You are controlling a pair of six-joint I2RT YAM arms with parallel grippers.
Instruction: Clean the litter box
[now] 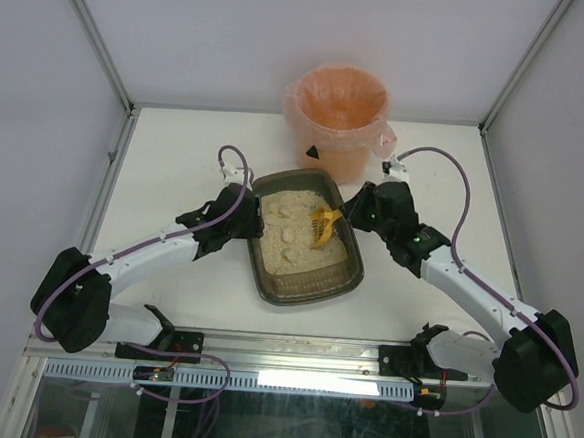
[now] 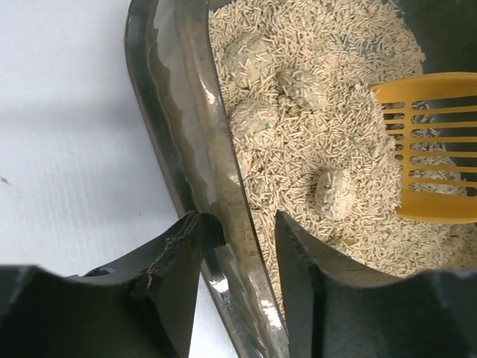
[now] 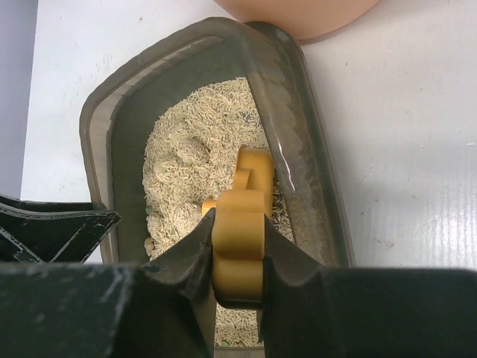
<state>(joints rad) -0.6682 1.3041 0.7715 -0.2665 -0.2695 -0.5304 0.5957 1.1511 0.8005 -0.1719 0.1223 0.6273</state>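
Left hand [image 2: 238, 218] straddles the left wall of the litter box [image 1: 306, 298], one finger outside and one over the litter. The gap is closing, but it does not yet grip the wall. The right hand [image 3: 238, 220] is closed tight on the handle of the yellow scoop [image 1: 324, 224]. On the white bench [image 1: 176, 151] the litter box sits mid-way between the two arms, filled with beige litter. Just behind it stands the orange bag-lined bucket [image 1: 338, 107]. The scoop's slotted blade rests on the litter at the box's right side. Several rounded clumps [image 2: 257, 119] lie beside it.
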